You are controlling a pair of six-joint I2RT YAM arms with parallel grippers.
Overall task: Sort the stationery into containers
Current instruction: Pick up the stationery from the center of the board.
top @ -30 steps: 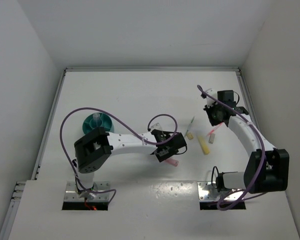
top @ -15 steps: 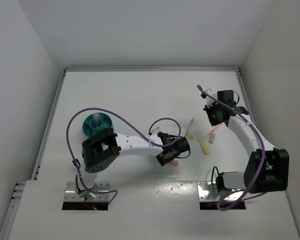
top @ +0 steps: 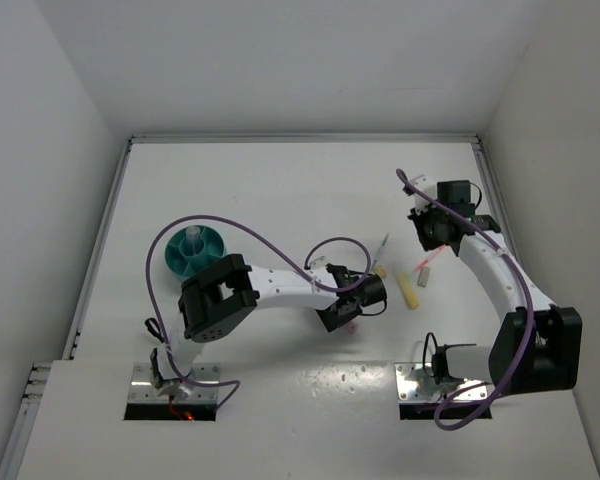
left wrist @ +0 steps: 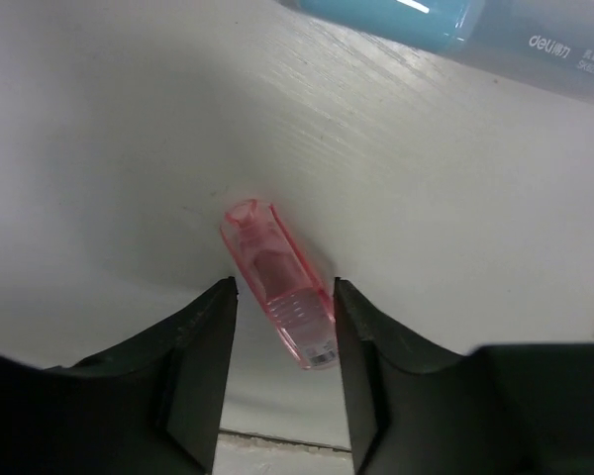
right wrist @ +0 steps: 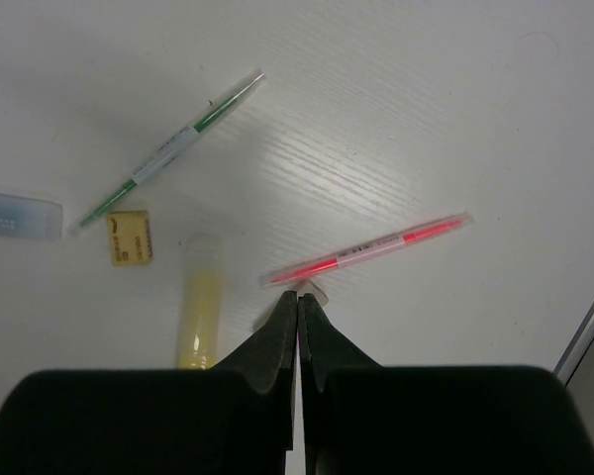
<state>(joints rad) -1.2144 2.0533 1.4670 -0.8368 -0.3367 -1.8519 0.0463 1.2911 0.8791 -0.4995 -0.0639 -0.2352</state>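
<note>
A short pink marker (left wrist: 277, 282) lies flat on the white table, and my left gripper (left wrist: 284, 292) is open with one finger on each side of its near end, not closed on it. In the top view the left gripper (top: 348, 308) is at mid-table with the pink marker (top: 351, 326) just showing beside it. A blue marker (left wrist: 445, 20) lies just beyond. My right gripper (right wrist: 298, 295) is shut and empty, hovering over a thin pink pen (right wrist: 366, 249), a yellow marker (right wrist: 199, 317) and a thin green pen (right wrist: 168, 153). The teal holder (top: 193, 250) stands far left.
A small tan square piece (right wrist: 129, 237) and a pale blue marker (right wrist: 15, 215) lie left of the yellow marker. A small white bit (right wrist: 317, 291) lies by the thin pink pen. The right gripper (top: 430, 232) is near the right wall. Purple cables loop over both arms.
My left arm has lowered its gripper to the pink marker. The right arm has not moved.
</note>
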